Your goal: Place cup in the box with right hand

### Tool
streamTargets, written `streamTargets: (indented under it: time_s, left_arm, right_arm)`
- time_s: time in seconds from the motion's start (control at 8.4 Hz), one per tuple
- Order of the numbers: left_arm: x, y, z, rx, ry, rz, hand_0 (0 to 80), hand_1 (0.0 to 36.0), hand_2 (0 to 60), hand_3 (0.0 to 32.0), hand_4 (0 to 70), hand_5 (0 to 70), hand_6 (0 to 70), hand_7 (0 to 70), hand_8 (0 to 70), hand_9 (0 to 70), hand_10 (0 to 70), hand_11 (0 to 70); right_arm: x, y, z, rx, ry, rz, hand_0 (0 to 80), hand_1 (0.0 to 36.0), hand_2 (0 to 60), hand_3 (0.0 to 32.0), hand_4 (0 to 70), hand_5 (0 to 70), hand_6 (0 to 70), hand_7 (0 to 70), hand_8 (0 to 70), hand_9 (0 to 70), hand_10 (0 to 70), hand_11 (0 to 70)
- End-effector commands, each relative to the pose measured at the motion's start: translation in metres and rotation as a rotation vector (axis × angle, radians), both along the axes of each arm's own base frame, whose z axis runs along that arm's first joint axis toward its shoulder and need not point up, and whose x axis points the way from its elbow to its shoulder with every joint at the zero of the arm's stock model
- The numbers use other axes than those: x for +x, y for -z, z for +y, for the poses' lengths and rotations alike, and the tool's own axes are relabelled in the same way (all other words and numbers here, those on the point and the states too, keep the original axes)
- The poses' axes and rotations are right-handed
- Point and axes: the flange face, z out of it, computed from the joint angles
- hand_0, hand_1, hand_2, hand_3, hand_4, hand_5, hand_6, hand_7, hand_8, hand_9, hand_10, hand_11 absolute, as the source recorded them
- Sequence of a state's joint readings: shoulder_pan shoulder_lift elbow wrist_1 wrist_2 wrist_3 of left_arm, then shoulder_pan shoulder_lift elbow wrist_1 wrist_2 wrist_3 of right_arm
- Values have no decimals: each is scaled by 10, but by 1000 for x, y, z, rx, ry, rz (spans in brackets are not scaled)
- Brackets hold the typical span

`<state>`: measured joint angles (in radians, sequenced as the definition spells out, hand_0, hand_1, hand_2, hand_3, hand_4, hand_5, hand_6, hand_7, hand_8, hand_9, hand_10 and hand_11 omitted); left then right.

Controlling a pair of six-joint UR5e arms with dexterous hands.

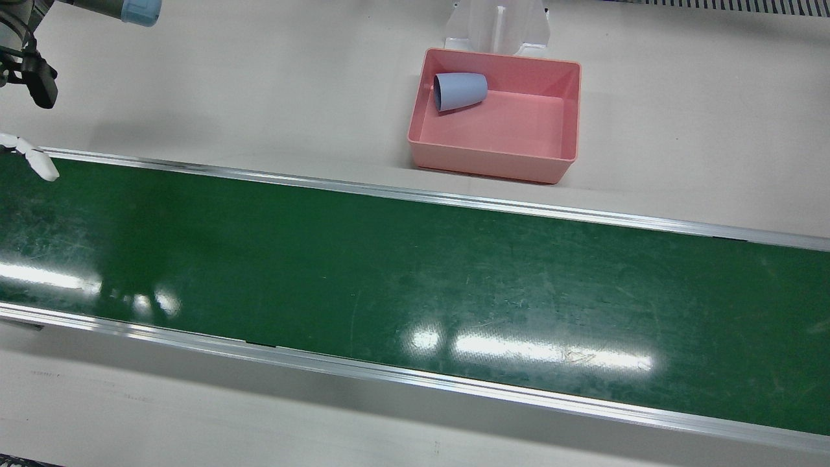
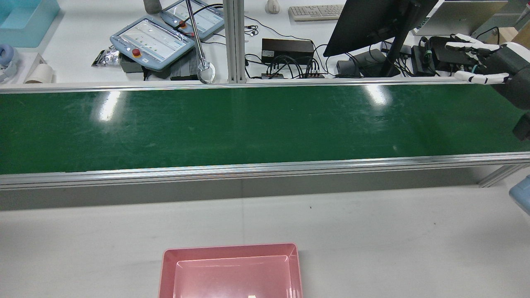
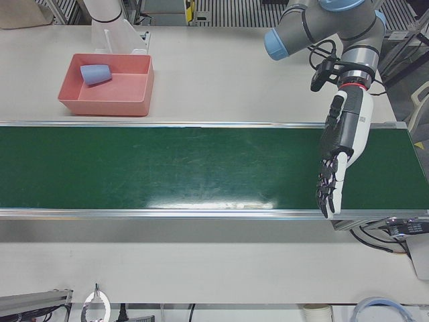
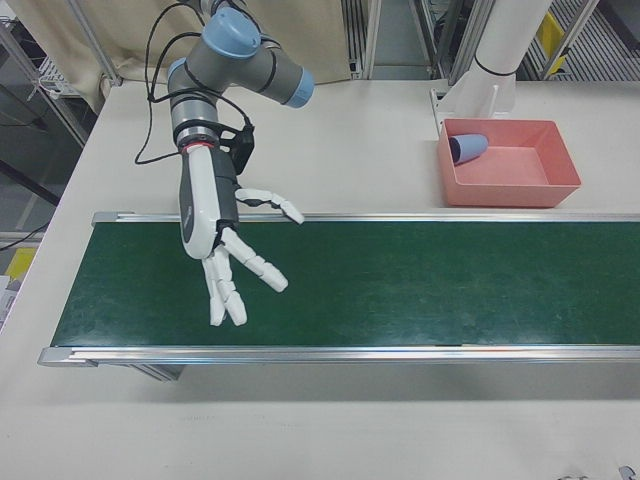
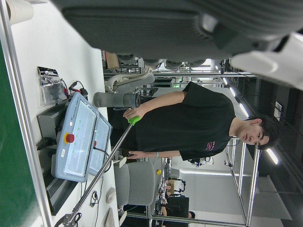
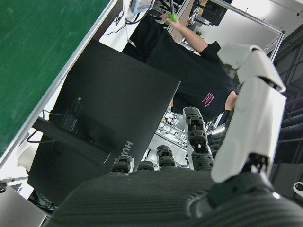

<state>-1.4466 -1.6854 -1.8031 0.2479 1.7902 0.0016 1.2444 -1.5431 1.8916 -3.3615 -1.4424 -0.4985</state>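
From the front view, the blue cup (image 1: 460, 91) lies on its side inside the pink box (image 1: 564, 162), in the corner nearest the white pedestal (image 1: 496, 26). The box stands on the pale table (image 1: 259, 97), just beside the green conveyor belt (image 1: 415, 272). At the left edge only white fingertips (image 1: 40, 163) of the right hand show, over the belt's rail.

In the rear view the right hand (image 2: 482, 62) hangs at the far right above the belt (image 2: 248, 124), fingers spread apart and holding nothing. Only the far part of the box (image 2: 165, 265) shows at the bottom; the cup is out of the picture.

In the left-front view the left hand (image 3: 342, 154) hangs over the belt's end, fingers stretched down and a little apart, empty. The cup (image 3: 96, 73) rests in the box (image 3: 107, 104), far from it.

In the right-front view the right hand (image 4: 225, 250) is open wide above the belt (image 4: 400, 290), with nothing in it, well apart from the box (image 4: 500, 190) and cup (image 4: 468, 148).

The left hand view shows a person (image 5: 199, 123) in a black shirt and teach pendants (image 5: 78, 137).

The right hand view shows a black monitor (image 6: 109, 123) beyond its own fingers (image 6: 251, 109).
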Motion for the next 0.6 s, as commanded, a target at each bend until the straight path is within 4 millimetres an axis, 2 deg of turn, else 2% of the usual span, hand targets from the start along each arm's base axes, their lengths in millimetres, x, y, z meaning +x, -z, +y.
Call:
streamTargets:
  time_s: [0.0,0.12,0.24,0.36,0.48]
  left_arm:
    - [0,-4,1,-4,0,0,0,0,0,0,0,0,0,0,0,0,0,0]
    - [0,-4,1,-4,0,0,0,0,0,0,0,0,0,0,0,0,0,0]
    - [0,-5,1,-5,0,-1,0,0,0,0,0,0,0,0,0,0,0,0]
    - [0,-4,1,-4,0,0,0,0,0,0,0,0,0,0,0,0,0,0]
    - [0,-5,1,-5,0,-1,0,0,0,0,0,0,0,0,0,0,0,0]
  right_arm:
    - [10,-26,-5,-46,-21,-33,475,175,258,68,34,53,22,88,0,18,21,51]
    - [11,-27,-5,-49,-22,-41,471,169,248,124,17,52,16,79,1,19,20,49]
    - [11,-26,-5,-48,-22,-42,468,166,246,120,17,52,16,79,3,24,22,51]
    - [9,-24,-5,-44,-19,-44,476,147,178,112,27,52,18,85,5,28,24,53]
    - [11,-21,-5,-37,-21,-49,482,138,142,102,39,52,20,88,7,31,25,55]
